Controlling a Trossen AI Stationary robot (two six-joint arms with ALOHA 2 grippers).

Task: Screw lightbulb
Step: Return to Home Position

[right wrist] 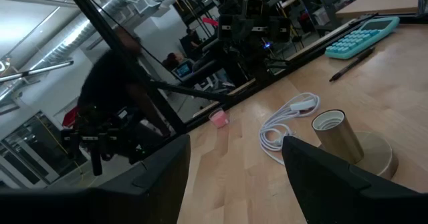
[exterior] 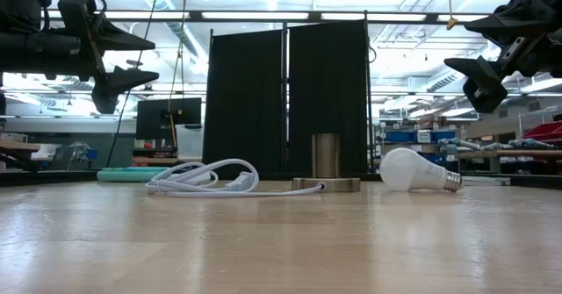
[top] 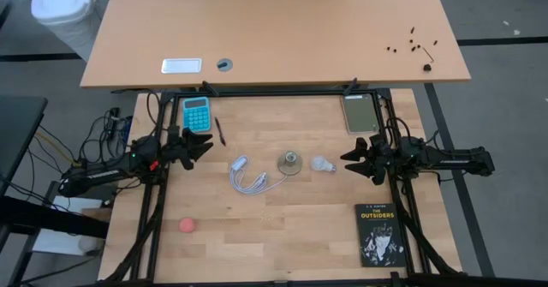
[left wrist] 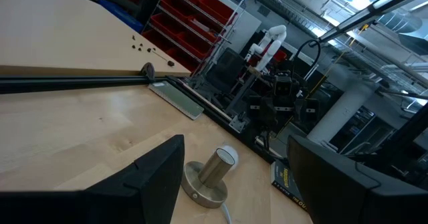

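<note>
The white lightbulb lies on its side on the wooden table, its grey screw base toward the right arm. Just left of it stands the round metal socket on its disc base, mouth up; its white cord lies coiled on the table. My left gripper hovers open at the table's left side, high above the wood. My right gripper hovers open at the right side, a short way from the bulb. Both point level toward the middle.
A teal calculator and a pen lie at the far left, a grey-green pad at the far right. A black book lies near right, a pink ball near left. A raised desk stands behind.
</note>
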